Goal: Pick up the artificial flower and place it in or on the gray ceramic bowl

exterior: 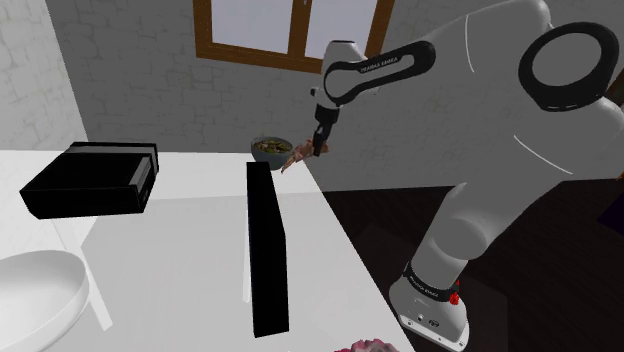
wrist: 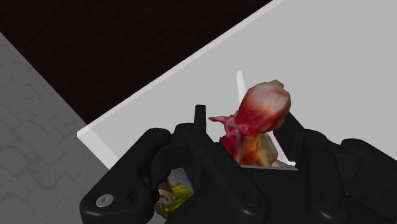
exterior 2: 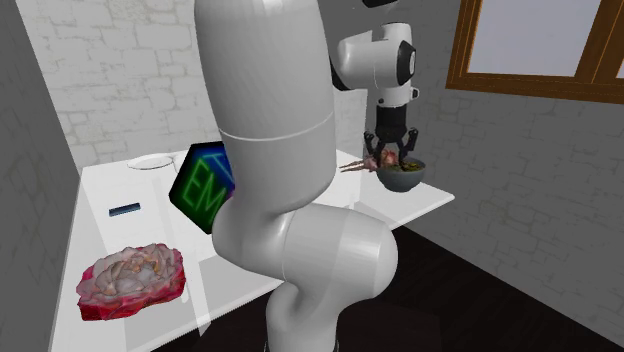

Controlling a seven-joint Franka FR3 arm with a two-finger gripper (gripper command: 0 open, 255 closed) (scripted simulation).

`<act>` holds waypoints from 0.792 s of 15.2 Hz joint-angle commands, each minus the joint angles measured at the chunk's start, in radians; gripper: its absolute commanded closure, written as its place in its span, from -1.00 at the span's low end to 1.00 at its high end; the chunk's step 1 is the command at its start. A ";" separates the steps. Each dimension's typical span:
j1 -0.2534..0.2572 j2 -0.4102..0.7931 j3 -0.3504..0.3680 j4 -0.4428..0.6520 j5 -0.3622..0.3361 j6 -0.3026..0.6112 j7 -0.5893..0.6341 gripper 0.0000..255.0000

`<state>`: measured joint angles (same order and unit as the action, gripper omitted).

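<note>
Gripper (exterior 2: 392, 153) fingers clamped on the flower (wrist: 257, 114), which hangs clear of the table (exterior: 200, 235). Flower held close above the bowl (exterior 2: 405, 180), at its rim. Bowl stands at the table's far corner

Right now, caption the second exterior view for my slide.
End effector holds the reddish artificial flower by the rim of the dark bowl, at a corner of the white table.
</note>
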<state>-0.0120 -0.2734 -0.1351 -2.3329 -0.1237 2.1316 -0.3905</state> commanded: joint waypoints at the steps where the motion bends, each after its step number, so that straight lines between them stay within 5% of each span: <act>1: -0.002 0.078 -0.013 0.079 0.010 0.000 -0.022 1.00; 12: -0.040 0.512 -0.051 0.599 0.103 -0.084 -0.142 1.00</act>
<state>-0.0469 0.1944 -0.1853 -1.7912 -0.0303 2.0611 -0.5230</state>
